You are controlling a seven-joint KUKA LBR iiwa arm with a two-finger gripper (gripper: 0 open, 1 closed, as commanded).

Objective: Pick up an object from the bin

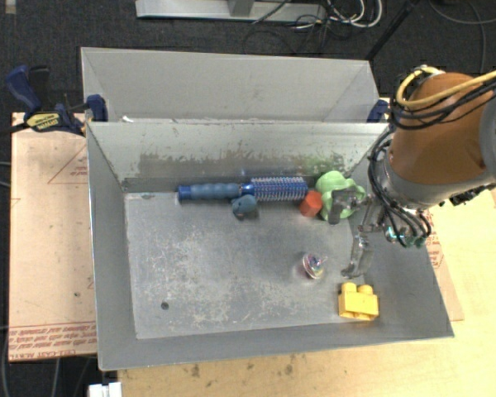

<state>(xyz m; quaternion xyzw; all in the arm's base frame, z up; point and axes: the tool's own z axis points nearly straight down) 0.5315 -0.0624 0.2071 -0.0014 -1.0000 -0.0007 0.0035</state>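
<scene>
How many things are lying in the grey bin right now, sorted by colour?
Blue: 2, the long brush and a small blue piece
Orange: 1, a small block
Green: 1, a green toy
Yellow: 1, a studded brick
Mixed colours: 1, a small round thing
Total: 6

Even, fairly bright light falls from above on the grey metal bin (215,263). Its upper back wall shows a pale, flat, even sheen. A soft dark band of shadow lies along the foot of the inner wall behind the blue brush (240,191). The dark floor (50,23) around the bin is dim.
</scene>
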